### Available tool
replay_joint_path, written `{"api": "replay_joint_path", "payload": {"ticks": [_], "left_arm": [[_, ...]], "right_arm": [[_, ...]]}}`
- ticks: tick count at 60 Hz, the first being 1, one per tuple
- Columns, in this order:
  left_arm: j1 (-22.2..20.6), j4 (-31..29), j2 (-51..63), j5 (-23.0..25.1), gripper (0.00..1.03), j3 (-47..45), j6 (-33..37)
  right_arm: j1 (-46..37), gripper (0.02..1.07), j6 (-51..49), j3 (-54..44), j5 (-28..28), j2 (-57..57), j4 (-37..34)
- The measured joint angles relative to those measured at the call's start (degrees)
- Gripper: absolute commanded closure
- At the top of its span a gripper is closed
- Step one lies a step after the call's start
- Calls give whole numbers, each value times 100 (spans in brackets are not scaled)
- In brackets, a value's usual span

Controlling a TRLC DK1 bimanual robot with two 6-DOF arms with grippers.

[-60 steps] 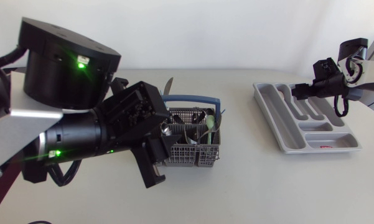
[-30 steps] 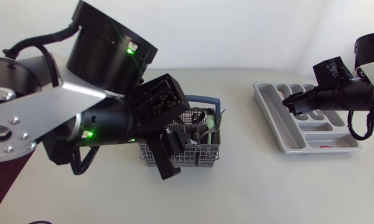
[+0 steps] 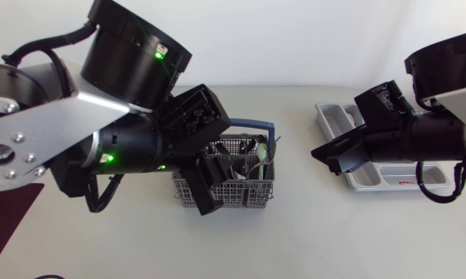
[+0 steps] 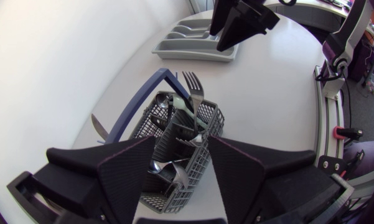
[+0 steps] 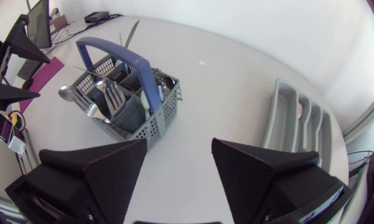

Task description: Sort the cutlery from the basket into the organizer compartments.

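There is one basket (image 3: 248, 184) with one blue handle (image 5: 115, 53), and one organizer (image 5: 299, 124) at its 3 o'clock in the head view. There are two pincers, the left pincer (image 4: 182, 149) and the right pincer (image 5: 178, 149). In the basket two forks (image 4: 193, 87), one knife (image 5: 132, 31) and two spoons (image 5: 65, 93) can be counted. The remaining cutlery is too tangled to count.

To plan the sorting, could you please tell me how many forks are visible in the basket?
2: two forks stand tines-up in the basket, beside its blue handle. More may be hidden deeper inside.
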Motion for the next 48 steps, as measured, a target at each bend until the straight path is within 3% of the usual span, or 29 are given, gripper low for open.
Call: {"api": "replay_joint_path", "payload": {"ticks": [20, 48], "left_arm": [[28, 4, -251, 0, 43, -107, -4], [61, 4, -254, 0, 43, -118, -4]], "right_arm": [[734, 32, 369, 4, 74, 59, -33], [1309, 41, 415, 684, 323, 1016, -57]]}}
